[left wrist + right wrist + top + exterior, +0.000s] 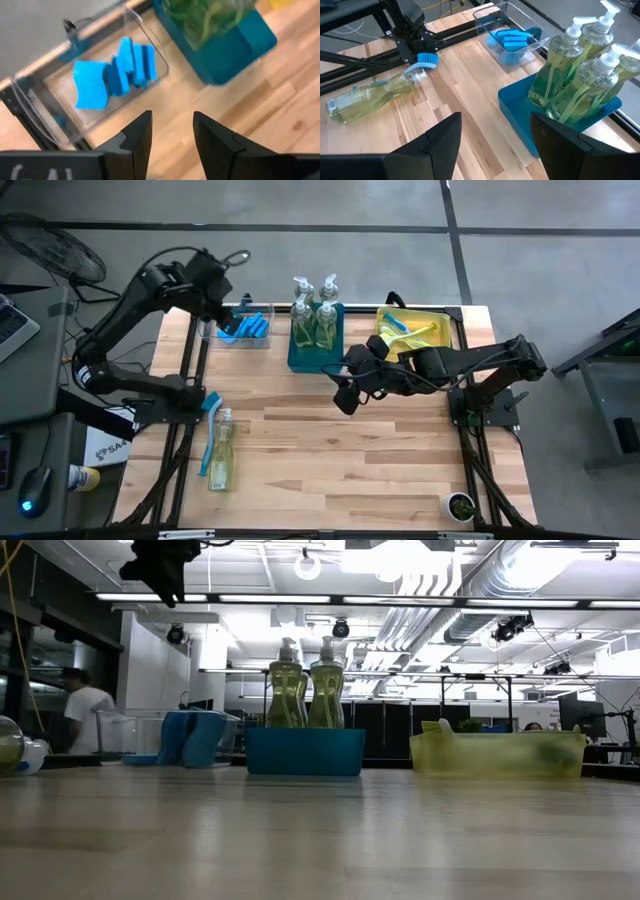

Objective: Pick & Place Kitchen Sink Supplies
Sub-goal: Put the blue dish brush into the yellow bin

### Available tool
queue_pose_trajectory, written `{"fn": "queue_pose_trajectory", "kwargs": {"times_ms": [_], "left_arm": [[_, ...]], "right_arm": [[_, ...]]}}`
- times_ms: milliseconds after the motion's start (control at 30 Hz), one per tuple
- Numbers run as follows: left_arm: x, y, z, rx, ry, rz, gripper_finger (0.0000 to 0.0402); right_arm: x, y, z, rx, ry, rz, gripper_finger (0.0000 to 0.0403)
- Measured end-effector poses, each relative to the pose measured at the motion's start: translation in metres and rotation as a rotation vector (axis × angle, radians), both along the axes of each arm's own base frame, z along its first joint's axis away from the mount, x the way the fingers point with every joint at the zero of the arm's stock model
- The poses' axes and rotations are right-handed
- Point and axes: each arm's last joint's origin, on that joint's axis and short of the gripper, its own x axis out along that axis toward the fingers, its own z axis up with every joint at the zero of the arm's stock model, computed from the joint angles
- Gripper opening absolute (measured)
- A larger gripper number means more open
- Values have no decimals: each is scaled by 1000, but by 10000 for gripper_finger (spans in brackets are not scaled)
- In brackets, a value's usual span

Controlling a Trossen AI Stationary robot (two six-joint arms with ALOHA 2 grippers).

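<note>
L end effector (169, 135) hangs above the worktop (330, 450) by the clear bin (240, 327) at far left, fingers apart w/ nothing between them. That bin holds blue sponges (117, 70), standing on edge and bunched together. R end effector (495, 145) sits mid-worktop, just near of the teal bin (312, 358), jaws open & empty. Teal bin carries 4 upright pump bottles (316, 315) of yellow-green soap. Yellow bin (425, 330) at far right has a blue brush (392, 321) lying in it w/ lime-green items. Near left edge of the worktop, 1 more soap bottle (220, 463) lies on its side, a blue-bristled brush (209, 430) just beside it, touching or nearly so; can't tell which.
</note>
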Motion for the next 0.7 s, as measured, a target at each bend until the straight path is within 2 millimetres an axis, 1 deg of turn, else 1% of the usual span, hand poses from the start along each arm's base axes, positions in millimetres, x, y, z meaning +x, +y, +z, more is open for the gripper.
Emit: {"fn": "queue_pose_trajectory", "kwargs": {"times_ms": [367,700], "left_arm": [[17,-42,-5,-17,107,-25,140],[29,-82,-8,-38,116,-81,140]], "right_arm": [[-1,1,-2,27,22,23,228],[-3,1,-4,46,47,23,228]]}}
